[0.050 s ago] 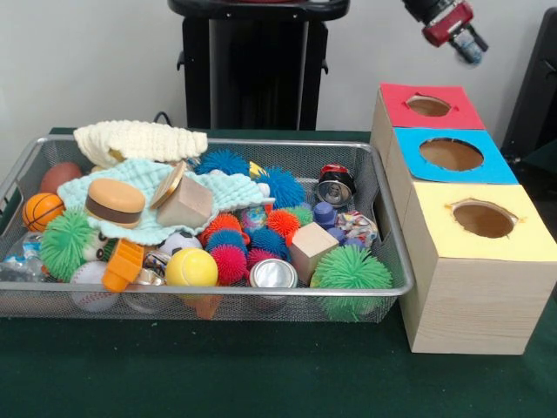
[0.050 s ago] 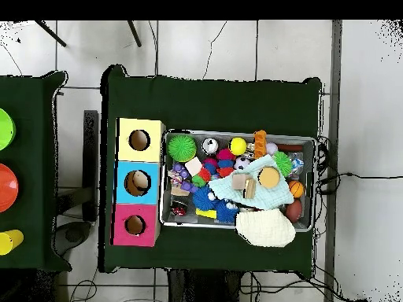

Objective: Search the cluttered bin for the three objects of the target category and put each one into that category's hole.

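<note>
A wire bin (image 1: 261, 294) holds a jumble. In it are spiky balls in green (image 1: 351, 268), blue (image 1: 280, 185) and red (image 1: 229, 262), a silver can (image 1: 273, 273), a crushed can (image 1: 335, 185), a wooden block (image 1: 312, 248), a yellow tennis ball (image 1: 191, 267), a small basketball (image 1: 42, 210) and a toy burger (image 1: 115, 202). Right of the bin stand three boxes with round holes on top: red (image 1: 396, 96), blue (image 1: 500, 171) and yellow (image 1: 522, 244). My gripper (image 1: 459, 30) hangs high above the red box, well away from the bin. A small blue object shows in its grasp.
A cream knitted cloth (image 1: 139, 139) drapes over the bin's far left rim, and a mint cloth (image 1: 139, 174) covers part of the pile. From above, the bin (image 2: 240, 134) lies beside the yellow (image 2: 126, 130), blue (image 2: 122, 182) and red (image 2: 122, 224) boxes on a green tablecloth (image 2: 212, 102).
</note>
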Controlling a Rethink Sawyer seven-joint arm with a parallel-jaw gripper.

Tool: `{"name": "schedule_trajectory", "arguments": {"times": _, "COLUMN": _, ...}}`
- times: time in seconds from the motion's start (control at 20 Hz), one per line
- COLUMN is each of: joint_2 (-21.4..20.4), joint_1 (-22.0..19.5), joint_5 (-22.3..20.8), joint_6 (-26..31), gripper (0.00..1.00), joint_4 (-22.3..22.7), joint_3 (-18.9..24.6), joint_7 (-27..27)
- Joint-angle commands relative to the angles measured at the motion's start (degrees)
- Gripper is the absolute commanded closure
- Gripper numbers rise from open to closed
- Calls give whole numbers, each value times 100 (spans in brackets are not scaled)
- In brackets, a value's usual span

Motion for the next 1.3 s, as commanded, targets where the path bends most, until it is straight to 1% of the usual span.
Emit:
{"name": "schedule_trajectory", "arguments": {"times": 0.05, "joint_2": 1929, "joint_1": 414, "joint_5": 726, "joint_6": 1960, "gripper": 100, "joint_4": 1177, "joint_3": 2200, "joint_7": 2143}}
{"name": "schedule_trajectory", "arguments": {"times": 0.1, "joint_2": 1887, "joint_1": 449, "joint_5": 811, "joint_6": 2062, "gripper": 100, "joint_4": 1179, "joint_3": 2197, "joint_7": 2030}}
{"name": "schedule_trajectory", "arguments": {"times": 0.25, "joint_2": 1845, "joint_1": 470, "joint_5": 395, "joint_6": 2410, "gripper": 100, "joint_4": 1005, "joint_3": 1746, "joint_7": 1717}}
{"name": "schedule_trajectory", "arguments": {"times": 0.3, "joint_2": 1858, "joint_1": 416, "joint_5": 122, "joint_6": 2556, "gripper": 100, "joint_4": 919, "joint_3": 1534, "joint_7": 1632}}
{"name": "schedule_trajectory", "arguments": {"times": 0.4, "joint_2": 1763, "joint_1": 315, "joint_5": -176, "joint_6": 2823, "gripper": 100, "joint_4": 855, "joint_3": 1199, "joint_7": 1396}}
{"name": "schedule_trajectory", "arguments": {"times": 0.45, "joint_2": 1671, "joint_1": 268, "joint_5": -239, "joint_6": 2944, "gripper": 100, "joint_4": 853, "joint_3": 1079, "joint_7": 1296}}
{"name": "schedule_trajectory", "arguments": {"times": 0.65, "joint_2": 1546, "joint_1": 38, "joint_5": -793, "joint_6": 3281, "gripper": 100, "joint_4": 659, "joint_3": 541, "joint_7": 1280}}
{"name": "schedule_trajectory", "arguments": {"times": 0.75, "joint_2": 1478, "joint_1": -51, "joint_5": -820, "joint_6": 3448, "gripper": 100, "joint_4": 641, "joint_3": 414, "joint_7": 1341}}
{"name": "schedule_trajectory", "arguments": {"times": 0.9, "joint_2": 1604, "joint_1": -391, "joint_5": -1121, "joint_6": 3673, "gripper": 100, "joint_4": 485, "joint_3": 173, "joint_7": 1416}}
{"name": "schedule_trajectory", "arguments": {"times": 1.0, "joint_2": 1642, "joint_1": -466, "joint_5": -1065, "joint_6": 3724, "gripper": 100, "joint_4": 500, "joint_3": 17, "joint_7": 1373}}
{"name": "schedule_trajectory", "arguments": {"times": 1.05, "joint_2": 1650, "joint_1": -417, "joint_5": -963, "joint_6": 3663, "gripper": 100, "joint_4": 529, "joint_3": -77, "joint_7": 1342}}
{"name": "schedule_trajectory", "arguments": {"times": 1.15, "joint_2": 1760, "joint_1": -327, "joint_5": -985, "joint_6": 3306, "gripper": 100, "joint_4": 482, "joint_3": -373, "joint_7": 1288}}
{"name": "schedule_trajectory", "arguments": {"times": 1.2, "joint_2": 1842, "joint_1": -320, "joint_5": -1088, "joint_6": 3108, "gripper": 100, "joint_4": 410, "joint_3": -548, "joint_7": 1273}}
{"name": "schedule_trajectory", "arguments": {"times": 1.3, "joint_2": 1897, "joint_1": -219, "joint_5": -1070, "joint_6": 2833, "gripper": 100, "joint_4": 329, "joint_3": -890, "joint_7": 1124}}
